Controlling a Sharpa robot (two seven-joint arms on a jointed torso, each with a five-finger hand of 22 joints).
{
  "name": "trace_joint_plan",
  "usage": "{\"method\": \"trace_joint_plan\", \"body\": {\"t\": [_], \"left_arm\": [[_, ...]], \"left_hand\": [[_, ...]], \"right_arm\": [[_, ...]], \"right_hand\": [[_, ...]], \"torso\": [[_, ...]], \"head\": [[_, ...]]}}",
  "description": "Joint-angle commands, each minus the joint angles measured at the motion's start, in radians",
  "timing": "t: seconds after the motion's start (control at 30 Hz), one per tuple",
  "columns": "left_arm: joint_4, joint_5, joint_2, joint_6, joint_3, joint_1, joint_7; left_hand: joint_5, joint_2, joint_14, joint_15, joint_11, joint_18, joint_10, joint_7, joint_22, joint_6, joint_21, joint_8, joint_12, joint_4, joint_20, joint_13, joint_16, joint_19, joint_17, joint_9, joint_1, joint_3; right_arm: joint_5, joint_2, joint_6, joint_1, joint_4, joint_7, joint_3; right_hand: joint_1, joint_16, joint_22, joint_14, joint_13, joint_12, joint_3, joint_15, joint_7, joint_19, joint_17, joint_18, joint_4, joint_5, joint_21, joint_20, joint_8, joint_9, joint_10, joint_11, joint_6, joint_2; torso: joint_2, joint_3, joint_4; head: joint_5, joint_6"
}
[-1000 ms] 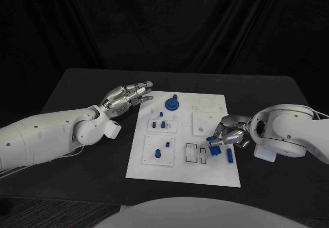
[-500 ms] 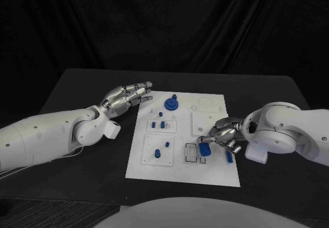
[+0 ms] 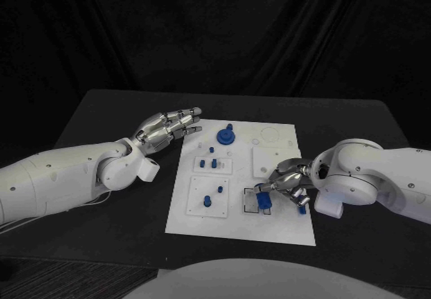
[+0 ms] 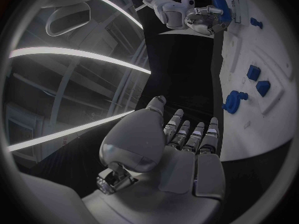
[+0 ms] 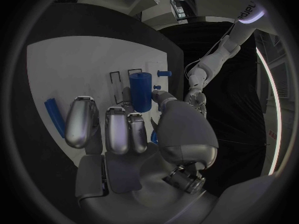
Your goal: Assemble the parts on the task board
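Note:
The white task board (image 3: 272, 225) lies in the middle of the black table. My right hand (image 3: 289, 182) pinches a blue cylinder (image 3: 263, 199) between thumb and fingers, just over the rectangular slots (image 3: 250, 200) near the board's front. In the right wrist view the cylinder (image 5: 141, 91) stands out past the fingers (image 5: 118, 129), close to the slot outlines (image 5: 116, 87). A blue rod (image 3: 301, 206) lies on the board to the right of that hand. My left hand (image 3: 169, 128) hovers open beside the board's far left edge, holding nothing.
A blue gear-like part (image 3: 225, 136) stands at the board's far side. Small blue pegs (image 3: 208, 164) sit in the middle-left plate, and another peg (image 3: 207, 201) in the near-left plate. Bare black table (image 3: 108, 112) surrounds the board.
My right hand has carried the blue cylinder slightly leftward, from beside the slots to above them. The left arm has stayed still.

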Motion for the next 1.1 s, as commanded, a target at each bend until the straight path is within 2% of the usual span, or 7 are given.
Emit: {"method": "trace_joint_plan", "body": {"t": [0.03,0.3,0.47,0.53,0.73,0.93,1.1], "left_arm": [[0.001,0.006,0.002,0.013,0.001,-0.001,0.01],[-0.002,0.006,0.006,0.016,0.001,-0.001,0.009],[-0.003,0.006,0.006,0.017,0.001,-0.001,0.008],[-0.004,0.006,0.006,0.017,0.001,-0.001,0.008],[-0.005,0.006,0.007,0.018,0.001,-0.001,0.007],[-0.005,0.006,0.007,0.02,0.001,-0.002,0.006],[-0.006,0.006,0.007,0.021,0.001,-0.002,0.005]], "left_hand": [[0.004,0.008,0.004,0.005,0.006,-0.015,-0.002,0.001,0.0,-0.007,0.003,0.001,0.004,-0.004,-0.001,0.001,0.004,0.007,0.001,-0.001,-0.001,0.004],[0.004,0.008,0.004,0.006,0.006,-0.016,-0.003,0.001,-0.001,-0.008,0.003,0.001,0.003,-0.005,-0.001,0.0,0.004,0.007,0.001,-0.001,-0.002,0.005],[0.004,0.008,0.004,0.006,0.006,-0.016,-0.003,0.001,-0.001,-0.008,0.003,0.001,0.003,-0.005,-0.001,0.0,0.004,0.007,0.001,-0.001,-0.002,0.005],[0.004,0.008,0.004,0.006,0.006,-0.016,-0.003,0.001,-0.001,-0.008,0.003,0.001,0.003,-0.005,-0.001,0.0,0.004,0.007,0.001,-0.001,-0.002,0.005],[0.004,0.008,0.004,0.006,0.006,-0.016,-0.003,0.001,-0.001,-0.008,0.003,0.001,0.003,-0.005,-0.001,0.0,0.004,0.007,0.001,-0.001,-0.002,0.005],[0.005,0.009,0.004,0.006,0.005,-0.016,-0.003,0.002,-0.001,-0.007,0.003,0.001,0.002,-0.005,-0.001,0.0,0.004,0.007,0.001,-0.001,-0.002,0.007],[0.005,0.009,0.004,0.006,0.005,-0.016,-0.003,0.002,-0.001,-0.007,0.003,0.001,0.002,-0.005,-0.001,0.0,0.004,0.007,0.001,-0.001,-0.002,0.007]], "right_arm": [[-0.017,0.003,-0.022,-0.006,0.0,-0.012,0.0],[-0.02,0.012,-0.022,-0.015,0.0,-0.008,0.0],[-0.02,0.019,-0.018,-0.017,-0.003,-0.008,0.0],[-0.02,0.02,-0.017,-0.018,-0.003,-0.008,0.0],[-0.02,0.024,-0.008,-0.019,-0.004,-0.009,0.0],[-0.02,0.027,0.001,-0.02,-0.008,-0.011,0.0],[-0.02,0.027,0.006,-0.02,-0.01,-0.013,0.0]], "right_hand": [[-0.004,-0.004,0.163,0.048,0.263,0.003,0.077,0.006,0.001,-0.003,0.001,0.009,-0.084,-0.018,-0.006,0.003,0.009,0.0,0.106,0.008,-0.006,0.003],[-0.011,-0.009,0.157,0.047,0.263,0.003,0.066,0.008,0.003,-0.01,-0.008,0.013,-0.074,-0.051,-0.025,0.005,0.012,-0.005,0.106,0.01,-0.012,0.007],[-0.029,-0.012,0.155,0.046,0.263,0.003,0.043,0.01,0.005,-0.012,-0.012,0.014,-0.049,-0.124,-0.034,0.007,0.017,-0.015,0.106,0.012,-0.017,0.012],[-0.05,-0.013,0.152,0.046,0.263,0.003,0.024,0.011,0.006,-0.014,-0.015,0.016,-0.024,-0.177,-0.043,0.008,0.019,-0.022,0.106,0.014,-0.019,0.017],[-0.074,-0.017,0.15,0.045,0.263,0.003,-0.025,0.013,0.008,-0.014,-0.02,0.017,0.008,-0.321,-0.053,0.01,0.024,-0.039,0.106,0.016,-0.033,0.018],[-0.08,-0.018,0.149,0.045,0.263,0.003,-0.059,0.013,0.009,-0.013,-0.022,0.017,0.019,-0.39,-0.057,0.011,0.03,-0.05,0.106,0.017,-0.043,0.016],[-0.081,-0.018,0.149,0.046,0.263,0.003,-0.068,0.014,0.009,-0.013,-0.022,0.017,0.022,-0.406,-0.058,0.011,0.031,-0.053,0.106,0.017,-0.046,0.016]], "torso": [[0.0,0.0,-0.0007],[0.0,0.0001,-0.0004],[0.0,0.0,-0.0001],[0.0,0.0,-0.0001],[0.0,-0.0001,0.0001],[0.0,0.0,0.0001],[0.0,-0.0002,-0.0006]], "head": [[0.002,0.0],[-0.001,0.0],[-0.001,0.0],[-0.002,0.0],[-0.004,0.0],[-0.004,0.0],[-0.002,0.0]]}}
